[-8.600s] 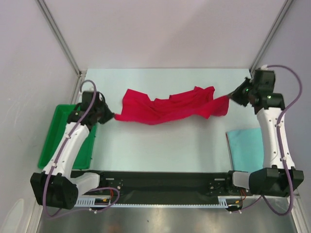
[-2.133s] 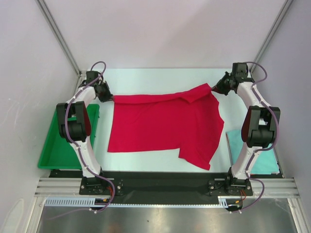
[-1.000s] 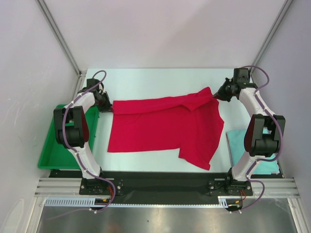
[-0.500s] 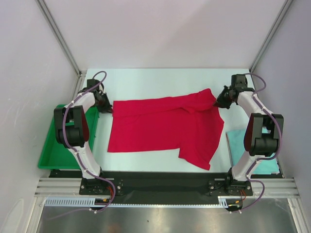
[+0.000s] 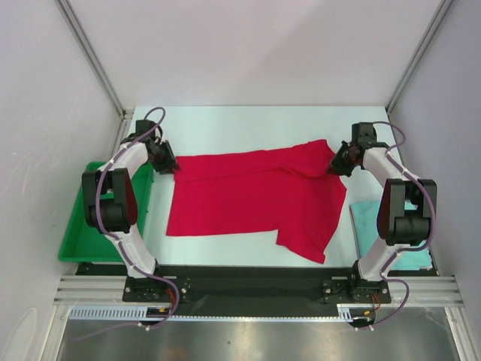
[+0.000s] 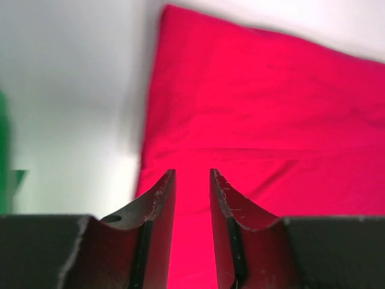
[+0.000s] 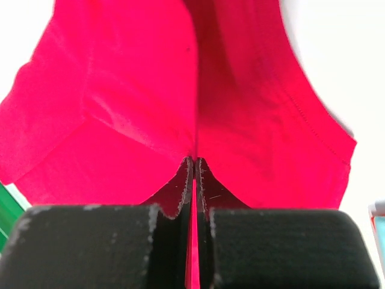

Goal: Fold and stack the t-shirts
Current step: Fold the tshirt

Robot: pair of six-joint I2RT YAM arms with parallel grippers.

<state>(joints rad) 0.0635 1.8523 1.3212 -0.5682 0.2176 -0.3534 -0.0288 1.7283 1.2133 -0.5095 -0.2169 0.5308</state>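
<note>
There are two t-shirts, one tray and two arms on the table [image 5: 248, 126]. The red t-shirt [image 5: 252, 199] lies spread out in the middle of the table, mostly flat. Its long axis goes from left to right, and its far edge runs between the two claws. On the right side one part of it reaches further toward the near edge, and a small flap is folded over at the far right corner. I cannot tell where the collar is.

The teal t-shirt [image 5: 366, 226] is a folded rectangle at the right near side of the table, apart from the red one and partly hidden behind the right arm.

The green tray [image 5: 79, 226] stands at the left edge, partly covered by the left arm.

The left claw [image 5: 171, 167] is at the far left corner of the red t-shirt; its fingers stand apart, released, with red cloth showing through the gap. The right claw [image 5: 331, 166] is clenched on the far right corner of the red t-shirt, with a thin line of cloth between the fingers.
</note>
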